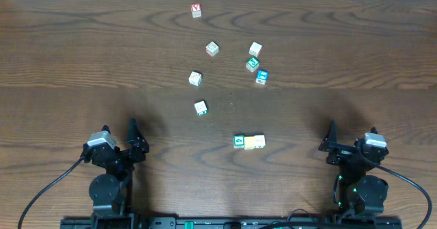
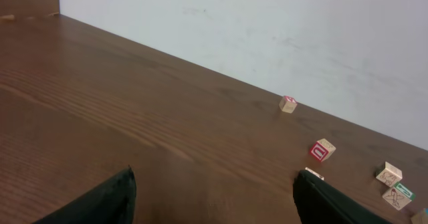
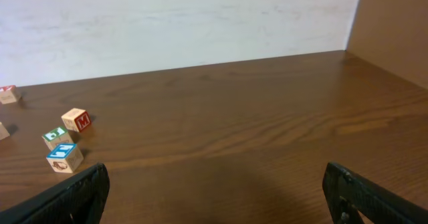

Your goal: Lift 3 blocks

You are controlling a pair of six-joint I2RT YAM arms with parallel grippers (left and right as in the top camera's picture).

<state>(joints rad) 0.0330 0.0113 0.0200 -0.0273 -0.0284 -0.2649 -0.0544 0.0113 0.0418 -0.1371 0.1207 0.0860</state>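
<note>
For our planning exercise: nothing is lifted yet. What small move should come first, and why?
Probably reach the open right gripper toward the yellow block, touching the green-faced block; that pair lies nearer it than to the left gripper.

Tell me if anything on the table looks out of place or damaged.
Nothing stands out. The small cubes lie scattered loosely on the table, none visibly broken. The green block and yellow block sit touching, side by side, nearest the arms.
</note>
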